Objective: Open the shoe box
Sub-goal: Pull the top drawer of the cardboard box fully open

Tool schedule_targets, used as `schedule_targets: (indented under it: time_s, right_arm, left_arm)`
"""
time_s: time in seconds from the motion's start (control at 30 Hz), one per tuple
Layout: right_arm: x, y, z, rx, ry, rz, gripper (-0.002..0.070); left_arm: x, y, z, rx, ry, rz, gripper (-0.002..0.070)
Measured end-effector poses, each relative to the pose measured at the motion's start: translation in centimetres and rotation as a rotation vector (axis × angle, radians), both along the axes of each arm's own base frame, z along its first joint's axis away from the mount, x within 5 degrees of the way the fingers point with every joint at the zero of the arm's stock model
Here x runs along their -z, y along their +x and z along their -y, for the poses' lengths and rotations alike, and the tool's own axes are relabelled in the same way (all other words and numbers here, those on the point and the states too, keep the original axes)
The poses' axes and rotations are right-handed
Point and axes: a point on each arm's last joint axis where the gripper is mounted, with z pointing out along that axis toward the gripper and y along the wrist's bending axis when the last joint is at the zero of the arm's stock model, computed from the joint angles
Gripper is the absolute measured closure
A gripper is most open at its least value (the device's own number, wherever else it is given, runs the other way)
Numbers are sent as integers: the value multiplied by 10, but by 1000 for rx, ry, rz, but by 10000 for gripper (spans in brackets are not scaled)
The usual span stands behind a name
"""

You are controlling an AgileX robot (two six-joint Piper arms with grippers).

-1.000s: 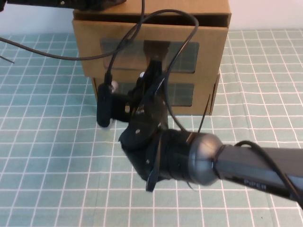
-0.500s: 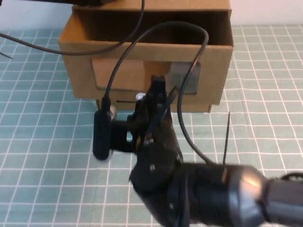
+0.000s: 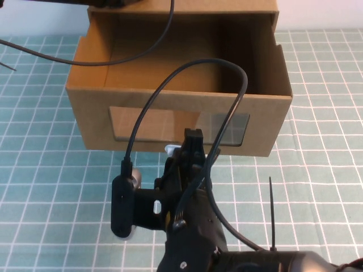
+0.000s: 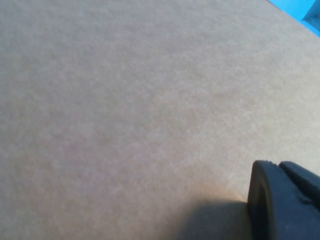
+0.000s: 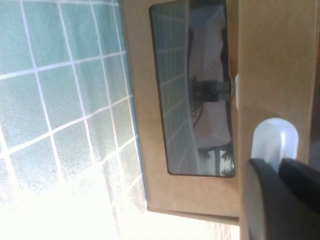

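The brown cardboard shoe box (image 3: 93,34) stands at the back of the table. Its drawer (image 3: 91,122) juts out toward me, showing a dark hollow inside and a clear window (image 3: 142,126) in its front panel. A small white pull tab (image 3: 171,148) sticks out of that panel. My right gripper (image 3: 191,141) is shut on the tab (image 5: 274,136), its black fingers (image 5: 260,200) pressed together right at the panel. My left gripper (image 4: 281,172) rests on the box's flat cardboard top (image 4: 125,100), fingers together; its arm (image 3: 113,3) only just shows in the high view.
A teal checked cloth (image 3: 39,187) covers the table on both sides of the box. Black cables (image 3: 227,71) loop over the open drawer. The right wrist's camera (image 3: 121,207) and a thin cable tie (image 3: 271,209) stick out beside the arm.
The right gripper has drawn back toward me with the tab, and the drawer has slid well out of the box. The left arm has stayed on top.
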Motion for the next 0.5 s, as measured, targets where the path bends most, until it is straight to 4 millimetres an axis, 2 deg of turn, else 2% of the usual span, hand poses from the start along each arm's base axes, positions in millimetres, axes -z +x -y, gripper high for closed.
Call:
schedule_targets:
  time_s: [0.13,0.2,0.27,0.37,0.43,0.5]
  right_arm:
    - [-1,0,0,0,2,0,655]
    - [-1,0,0,-4,7,-3,611]
    - [-1,0,0,2,17,-13,535]
    - [-2,-1,-1,18,20,-57,371]
    - [-6,-4,-3,-9,26,-110,255]
    - [-10,-8,-5,-67,49,-176,169]
  left_arm:
    - [0,0,0,1,-3,-2,679]
    - [0,0,0,1,-5,-5,678]
    - [0,0,0,3,-5,-6,679]
    - [1,0,0,4,-4,-7,679]
    - [0,0,1,5,-11,-8,679]
    - [0,0,1,5,-19,-10,678]
